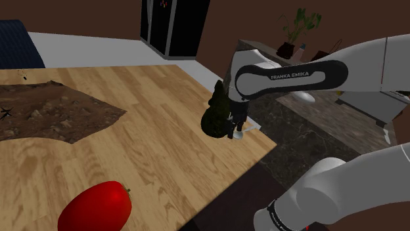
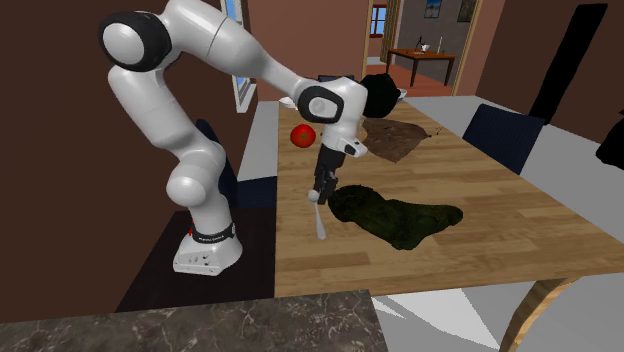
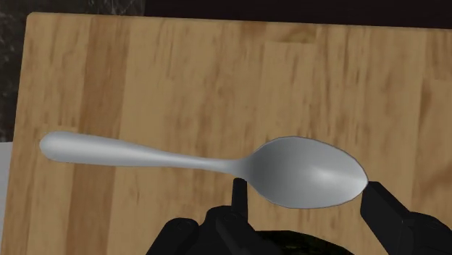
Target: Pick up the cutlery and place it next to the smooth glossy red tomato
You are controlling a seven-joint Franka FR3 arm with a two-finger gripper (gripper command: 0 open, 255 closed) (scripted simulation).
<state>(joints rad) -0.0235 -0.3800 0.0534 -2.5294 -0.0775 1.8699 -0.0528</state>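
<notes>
Wrist view: a grey spoon (image 3: 203,161) lies flat on the wooden table (image 3: 181,72). Its bowl sits between the two black fingers (image 3: 387,210) and its handle runs away to one side. The gripper (image 3: 306,188) is spread wide, with one finger at the neck of the bowl and the other just beyond its tip. We cannot tell whether either finger touches the metal.

Second exterior view: this gives the height that the wrist view lacks. The gripper (image 2: 320,195) hangs just above the spoon (image 2: 319,222), pointing down. The spoon lies near the table (image 2: 500,210) edge on the arm's side. Just beside it sprawls a dark green heap (image 2: 400,215), low and wide. The red tomato (image 2: 303,135) sits farther along the same edge, well apart from the spoon. A rough brown patch (image 2: 395,138) lies past it.

Shoulder view: here the dark green heap (image 1: 215,115) looks like a tall lump, and the gripper stands in front of its right edge. We see only a pale sliver of the spoon (image 1: 248,129), at the table (image 1: 151,151) corner. The tomato (image 1: 95,207) looms glossy in the near foreground, with the brown patch (image 1: 52,108) off to the view's left. A wide run of bare wood lies between the tomato and the spoon.
</notes>
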